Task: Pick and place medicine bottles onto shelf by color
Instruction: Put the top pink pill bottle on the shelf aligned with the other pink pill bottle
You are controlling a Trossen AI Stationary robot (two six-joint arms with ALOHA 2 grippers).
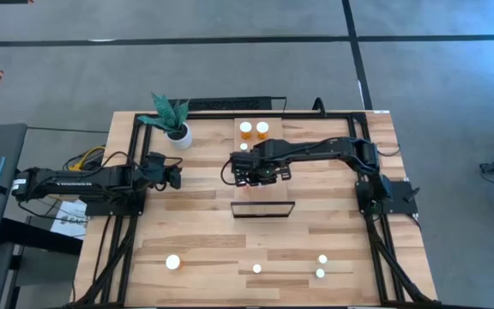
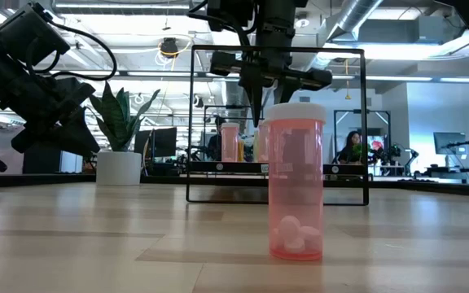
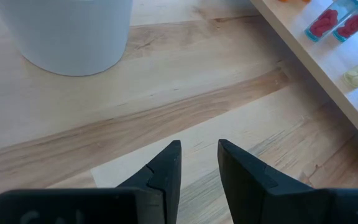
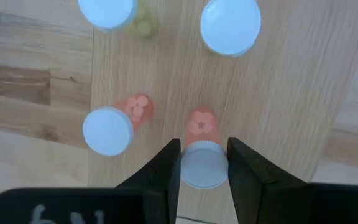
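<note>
The shelf (image 1: 273,193) is a light-wood board raised above mid-table. On it stand white-capped medicine bottles: two orange ones (image 1: 245,129) at its far end and a pink-orange one (image 4: 107,130) nearer. My right gripper (image 4: 204,149) hangs over the shelf, pointing straight down and partly open at another pink-orange bottle (image 4: 199,124). My left gripper (image 3: 199,155) is partly open and empty, above the table near the left edge (image 1: 174,176). More bottles stand by the table's near edge (image 1: 257,269). My right gripper is at the bottle's white cap (image 4: 190,169), its two fingers apart, one on each side. The fingers come from above, pointing down. The bottle is upright below them over the shelf board (image 4: 278,93); whether its base rests on the board I cannot tell.
A white pot with a green plant (image 1: 177,133) stands at the far left of the table. A thin black frame (image 1: 262,209) rises at the shelf's near end. A pink-orange bottle (image 2: 295,183) stands close to the low camera. Bare wood lies between shelf and near bottles.
</note>
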